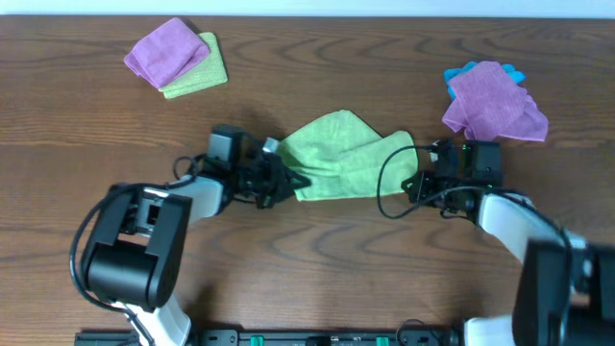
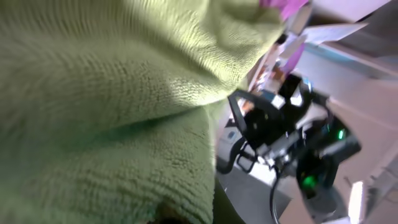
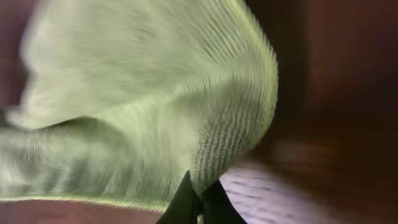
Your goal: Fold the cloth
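Note:
A light green cloth [image 1: 344, 156] lies bunched in the middle of the table, between my two grippers. My left gripper [image 1: 286, 183] is at its left corner; in the left wrist view the green cloth [image 2: 106, 112] fills the left and middle of the frame and hides the fingertips. My right gripper [image 1: 415, 180] is at its right corner. In the right wrist view the two dark fingers [image 3: 198, 202] are shut on a fold of the green cloth [image 3: 155, 106], which is lifted off the wood.
A folded purple cloth [image 1: 168, 53] lies on a folded green cloth [image 1: 200, 69] at the back left. A purple cloth [image 1: 492, 101] over a blue one [image 1: 459, 77] lies at the back right. The right arm [image 2: 292, 143] shows in the left wrist view.

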Controlling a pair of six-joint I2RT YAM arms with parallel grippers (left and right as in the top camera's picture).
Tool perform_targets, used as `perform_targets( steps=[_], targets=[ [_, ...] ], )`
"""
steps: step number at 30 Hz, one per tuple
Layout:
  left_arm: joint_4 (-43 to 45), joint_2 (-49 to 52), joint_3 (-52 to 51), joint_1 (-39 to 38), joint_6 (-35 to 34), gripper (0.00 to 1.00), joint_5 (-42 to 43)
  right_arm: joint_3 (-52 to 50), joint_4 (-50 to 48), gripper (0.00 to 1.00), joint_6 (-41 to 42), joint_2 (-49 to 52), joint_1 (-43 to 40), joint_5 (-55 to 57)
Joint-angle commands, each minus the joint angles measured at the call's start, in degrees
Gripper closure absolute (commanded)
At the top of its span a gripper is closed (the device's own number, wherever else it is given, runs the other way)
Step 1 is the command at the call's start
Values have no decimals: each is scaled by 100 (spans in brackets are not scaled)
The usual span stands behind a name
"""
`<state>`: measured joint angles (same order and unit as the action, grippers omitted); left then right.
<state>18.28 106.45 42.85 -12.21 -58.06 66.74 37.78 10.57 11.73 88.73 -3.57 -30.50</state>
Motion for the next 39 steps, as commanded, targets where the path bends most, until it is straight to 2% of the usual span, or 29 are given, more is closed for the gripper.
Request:
perform_targets(
  steps=[1,7,12,21,25,33,39],
  targets=[
    [153,-251,177,251,-48,94,345,4,74,99,-85,-870,35,0],
    [520,-638,774,479,-627,94,269,59,81,99,70,-2041,35,-72],
    [487,-627,1552,518,-688,94,-291,466,-168,99,114,-2059,66,-142],
    [470,-26,2417,564,-616,94,-1075,2039,-358,99,4,-474,66,-31],
    [470,514,3163,601,-586,94,-1266,2981,-350,99,0,389,66,-11],
    [184,1534,5086,719,-577,94,-1220,4920,94,99,-15,1655,66,28],
    [-46,1648,5633,903,-492,94,-772,5746,852,99,-393,1766,66,70]
  ],
)
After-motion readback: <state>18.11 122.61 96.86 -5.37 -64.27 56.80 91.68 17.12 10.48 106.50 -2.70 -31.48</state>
